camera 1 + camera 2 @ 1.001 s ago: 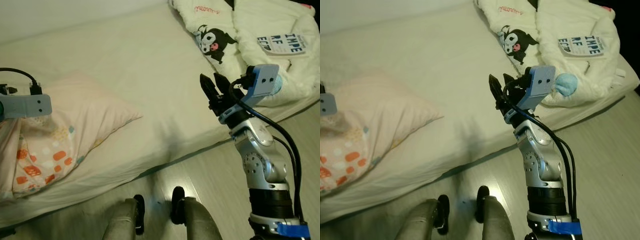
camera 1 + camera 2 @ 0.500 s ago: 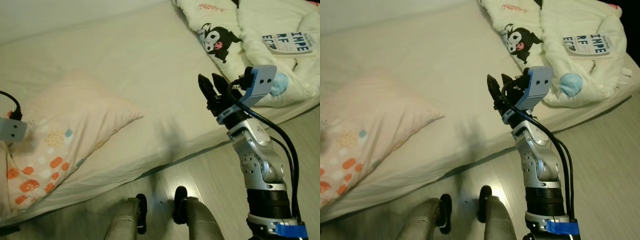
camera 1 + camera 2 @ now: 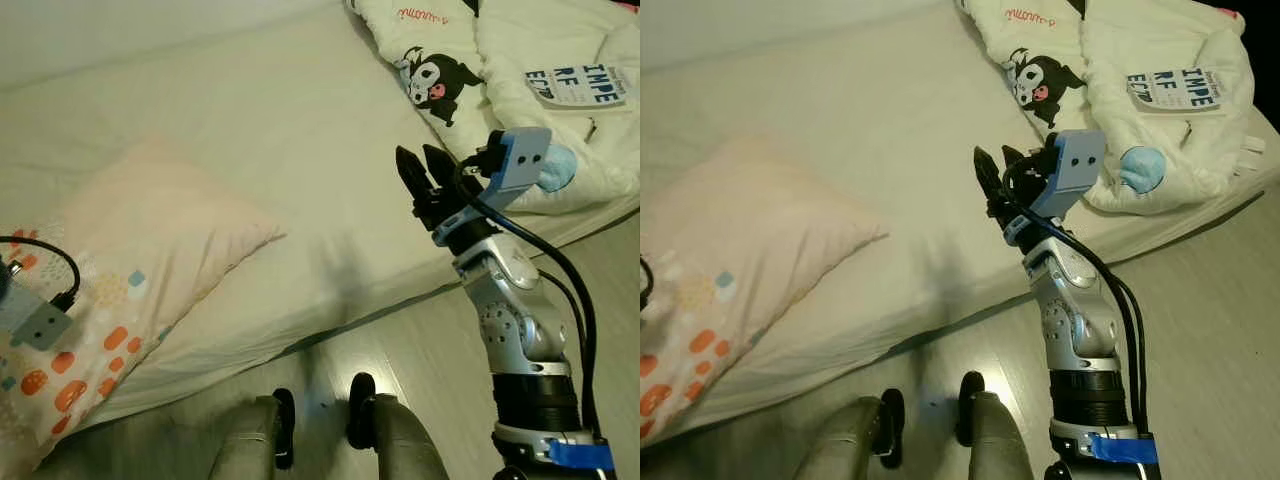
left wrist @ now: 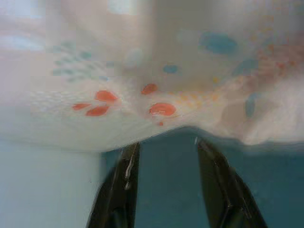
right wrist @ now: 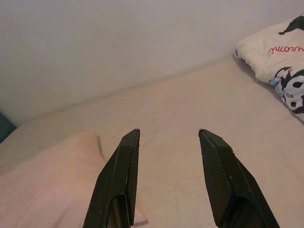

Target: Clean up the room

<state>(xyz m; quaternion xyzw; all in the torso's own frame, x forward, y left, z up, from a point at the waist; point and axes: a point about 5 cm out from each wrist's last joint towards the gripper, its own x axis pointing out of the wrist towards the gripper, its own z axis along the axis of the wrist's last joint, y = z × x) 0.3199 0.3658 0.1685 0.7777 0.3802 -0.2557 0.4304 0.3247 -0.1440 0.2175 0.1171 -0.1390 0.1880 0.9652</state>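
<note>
A pale pink pillow with orange and blue spots lies on the cream bed, its spotted end hanging over the near left edge. My left wrist block sits over that spotted end. In the left wrist view my left gripper is open, and the pillow's spotted edge lies just past its fingertips with nothing between them. My right gripper is raised over the bed's near edge, open and holding nothing, and it points across the mattress.
A white quilt with a black cartoon figure is heaped at the bed's far right, with a small blue item on its edge. Grey wood floor runs along the bed. My feet stand close to the bed.
My left wrist has dropped lower and to the left along the pillow's spotted end, and the pillow now lies flatter and longer. The right arm has held still.
</note>
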